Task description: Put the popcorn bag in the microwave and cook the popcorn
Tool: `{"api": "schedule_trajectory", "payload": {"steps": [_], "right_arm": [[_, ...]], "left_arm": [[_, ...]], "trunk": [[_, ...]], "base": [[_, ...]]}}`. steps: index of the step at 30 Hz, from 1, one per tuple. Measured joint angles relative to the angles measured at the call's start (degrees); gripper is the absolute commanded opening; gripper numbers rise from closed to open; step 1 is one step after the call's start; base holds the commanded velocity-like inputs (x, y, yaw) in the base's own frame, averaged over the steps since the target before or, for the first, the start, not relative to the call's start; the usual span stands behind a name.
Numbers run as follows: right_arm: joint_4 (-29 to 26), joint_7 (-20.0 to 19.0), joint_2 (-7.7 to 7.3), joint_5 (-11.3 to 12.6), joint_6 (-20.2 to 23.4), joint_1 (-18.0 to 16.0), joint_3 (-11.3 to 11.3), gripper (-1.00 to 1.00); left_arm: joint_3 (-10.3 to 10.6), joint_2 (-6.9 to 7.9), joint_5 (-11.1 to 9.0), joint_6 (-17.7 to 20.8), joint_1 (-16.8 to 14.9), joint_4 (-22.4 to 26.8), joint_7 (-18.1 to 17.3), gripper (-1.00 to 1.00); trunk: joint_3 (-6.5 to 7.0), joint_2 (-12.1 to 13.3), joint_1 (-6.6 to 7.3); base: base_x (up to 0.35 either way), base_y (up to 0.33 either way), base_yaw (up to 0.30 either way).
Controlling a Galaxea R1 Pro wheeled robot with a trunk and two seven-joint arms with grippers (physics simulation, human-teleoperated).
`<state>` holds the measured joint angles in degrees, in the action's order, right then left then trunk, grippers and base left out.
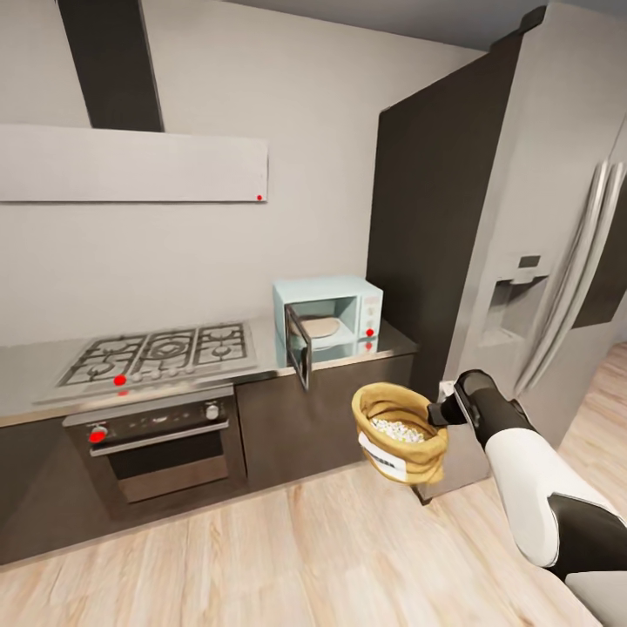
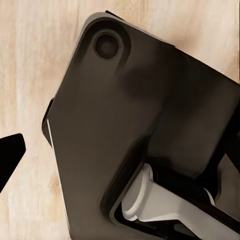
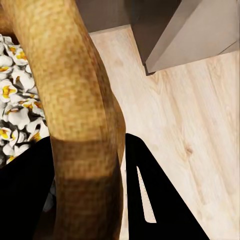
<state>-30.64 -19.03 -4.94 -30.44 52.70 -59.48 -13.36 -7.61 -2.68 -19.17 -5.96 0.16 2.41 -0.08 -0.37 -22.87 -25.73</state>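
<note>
Burlap popcorn bag point(image 1: 401, 431) hangs from right gripper point(image 1: 438, 411) above floor point(image 1: 261, 557).

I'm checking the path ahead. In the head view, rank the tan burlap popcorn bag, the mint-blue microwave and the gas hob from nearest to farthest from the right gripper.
1. Tan burlap popcorn bag: held by its rim in the right gripper, above the floor.
2. Mint-blue microwave: door open, on the grey countertop, beyond the bag.
3. Gas hob: farthest, at the countertop's left.
</note>
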Motion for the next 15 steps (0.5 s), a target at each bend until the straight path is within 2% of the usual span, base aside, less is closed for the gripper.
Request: {"api": "schedule_trajectory", "payload": {"steps": [10,15], "right_arm": [[-0.2,-0.1,-0.01,-0.1,0.5,0.0,0.1,-1.0],[-0.1,-0.2,0.08,0.2,0.5,0.0,0.1,-1.0]], "left_arm": [[-0.3,-0.03,-0.2,-0.1,0.0,0.0,0.0,1.0],[-0.3,-0.02,-0.2,-0.2,0.0,0.0,0.0,1.0]], "trunk": [[0.0,0.0,0.0],[-0.05,0.0,-0.03]], "base": [[0.299,-0.15,0.002],[0.083,-0.046,0.194]]}}
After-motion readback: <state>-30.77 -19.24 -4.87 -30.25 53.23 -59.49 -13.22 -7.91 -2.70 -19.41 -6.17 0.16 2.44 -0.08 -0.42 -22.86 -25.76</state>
